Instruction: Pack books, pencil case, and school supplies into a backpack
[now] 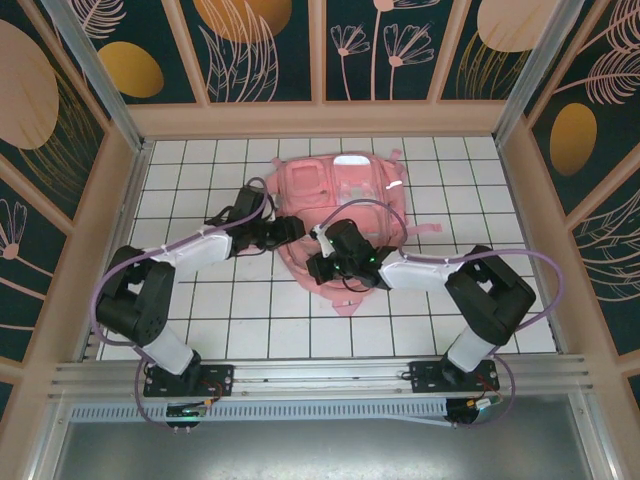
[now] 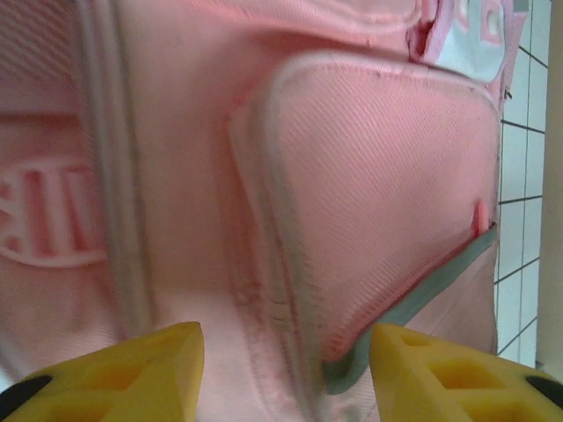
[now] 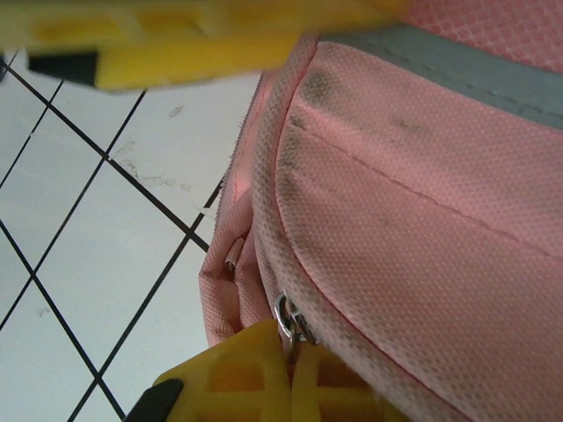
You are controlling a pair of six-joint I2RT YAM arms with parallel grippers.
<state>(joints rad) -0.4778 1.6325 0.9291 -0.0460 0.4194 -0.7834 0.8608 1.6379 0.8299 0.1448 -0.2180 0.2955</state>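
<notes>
Right gripper [image 3: 290,343] at the near edge of the backpack [image 1: 345,185]: jaws fully closed, pinching the metal zip pull [image 3: 286,315]. Left gripper [image 2: 286,347] just beyond it, at the backpack's left side: jaws apart, nothing held, yellow fingers [image 2: 132,365] facing the grey-trimmed pocket [image 2: 378,202]; can't tell if they touch the fabric. Backpack lies flat mid-worktop [image 1: 200,310], towards the far wall, with a strap [image 1: 428,228] trailing right.
</notes>
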